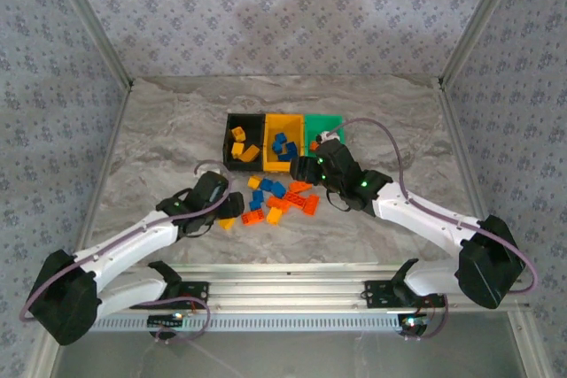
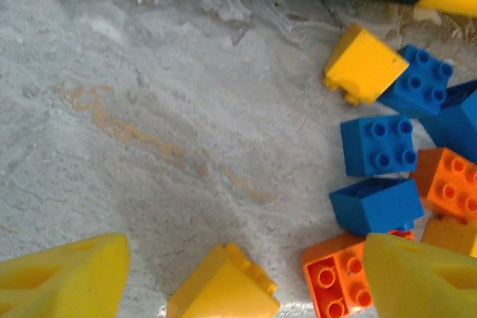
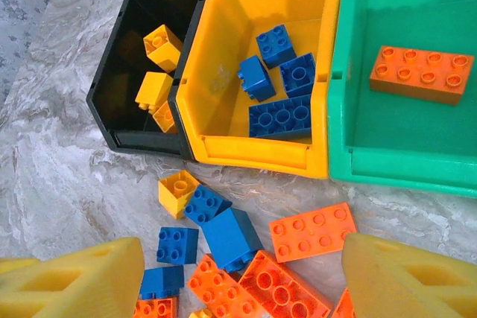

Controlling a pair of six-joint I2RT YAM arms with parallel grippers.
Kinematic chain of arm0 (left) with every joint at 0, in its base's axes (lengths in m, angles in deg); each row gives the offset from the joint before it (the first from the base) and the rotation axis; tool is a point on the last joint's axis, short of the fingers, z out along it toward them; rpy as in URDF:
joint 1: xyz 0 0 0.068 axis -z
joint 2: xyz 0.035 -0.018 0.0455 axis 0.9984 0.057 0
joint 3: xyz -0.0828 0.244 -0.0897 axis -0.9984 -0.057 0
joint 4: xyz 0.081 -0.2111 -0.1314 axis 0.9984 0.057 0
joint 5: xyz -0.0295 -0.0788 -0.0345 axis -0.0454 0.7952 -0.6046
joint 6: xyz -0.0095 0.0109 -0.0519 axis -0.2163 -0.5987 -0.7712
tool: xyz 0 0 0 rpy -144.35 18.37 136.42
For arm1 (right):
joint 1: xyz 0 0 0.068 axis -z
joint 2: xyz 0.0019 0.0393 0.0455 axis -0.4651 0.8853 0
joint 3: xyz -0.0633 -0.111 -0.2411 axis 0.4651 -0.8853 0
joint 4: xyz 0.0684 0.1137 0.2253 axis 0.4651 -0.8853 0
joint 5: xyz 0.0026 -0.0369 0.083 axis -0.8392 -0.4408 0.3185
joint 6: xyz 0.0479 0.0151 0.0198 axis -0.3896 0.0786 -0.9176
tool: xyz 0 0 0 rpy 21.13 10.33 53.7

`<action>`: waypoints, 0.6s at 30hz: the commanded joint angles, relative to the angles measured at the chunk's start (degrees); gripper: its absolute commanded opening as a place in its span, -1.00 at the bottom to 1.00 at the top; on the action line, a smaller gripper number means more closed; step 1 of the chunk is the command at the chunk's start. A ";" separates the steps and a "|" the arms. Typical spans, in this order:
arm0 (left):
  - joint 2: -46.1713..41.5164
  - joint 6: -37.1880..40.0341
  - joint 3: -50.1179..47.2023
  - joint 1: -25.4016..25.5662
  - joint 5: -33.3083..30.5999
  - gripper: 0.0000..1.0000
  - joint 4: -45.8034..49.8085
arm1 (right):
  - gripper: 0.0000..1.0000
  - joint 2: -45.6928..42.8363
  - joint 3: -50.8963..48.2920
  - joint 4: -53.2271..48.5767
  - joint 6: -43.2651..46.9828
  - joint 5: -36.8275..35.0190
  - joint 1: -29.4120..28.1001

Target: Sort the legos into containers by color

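One yellow lego (image 2: 222, 290) below left gripper (image 2: 246, 243)

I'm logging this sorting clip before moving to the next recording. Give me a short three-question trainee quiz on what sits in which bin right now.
1. Multiple choice: what colour are the bricks in the yellow bin? A red-orange, B blue, C yellow.
2. True or false: an orange brick lies in the green bin.
3. Fill in the blank: the legos in the black bin are ___.
Key: 1 B; 2 true; 3 yellow.
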 commanded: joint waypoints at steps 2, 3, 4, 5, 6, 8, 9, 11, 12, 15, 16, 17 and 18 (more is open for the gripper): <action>6.22 0.44 -0.01 -1.46 2.17 0.70 1.41 | 0.45 -1.97 -1.24 0.23 -0.78 0.05 0.13; 7.45 0.17 -0.14 -1.65 2.61 0.70 1.02 | 0.45 -2.17 -1.28 0.06 -0.78 -0.11 0.15; 8.49 -0.31 -0.32 -1.65 2.92 0.70 0.89 | 0.45 -2.34 -1.38 -0.26 -0.78 -0.28 0.12; 9.01 -0.65 -0.61 -1.60 3.20 0.69 0.71 | 0.45 -2.57 -1.35 -0.56 -0.76 -0.38 0.15; 9.38 -1.13 -0.91 -1.65 3.33 0.69 0.70 | 0.45 -2.97 -1.36 -0.74 -0.70 -0.47 0.22; 9.52 -1.85 -1.66 -1.65 3.21 0.63 0.76 | 0.45 -3.51 -1.56 -1.10 -0.61 -0.73 0.24; 9.60 -2.07 -2.02 -1.66 3.30 0.56 0.94 | 0.46 -3.67 -1.56 -1.23 -0.60 -0.82 0.33; 9.86 -2.34 -2.47 -1.60 3.74 0.45 1.23 | 0.46 -3.87 -1.61 -1.26 -0.66 -0.91 0.44; 9.96 -2.44 -2.75 -1.50 4.04 0.43 1.10 | 0.46 -3.86 -1.63 -1.18 -0.70 -0.83 0.59; 10.52 -3.30 -3.91 -1.36 5.43 0.35 -0.20 | 0.45 -3.72 -1.72 -0.81 -0.78 -0.68 0.64; 10.76 -3.56 -4.31 -1.30 5.87 0.29 -0.64 | 0.45 -3.69 -1.75 -0.68 -0.87 -0.63 0.75; 10.92 -3.82 -4.45 -1.09 5.97 0.22 -0.94 | 0.46 -3.68 -1.83 -0.57 -0.95 -0.69 0.72; 10.93 -3.94 -4.54 -1.04 5.90 0.17 -0.89 | 0.46 -3.69 -1.83 -0.56 -1.04 -0.63 0.78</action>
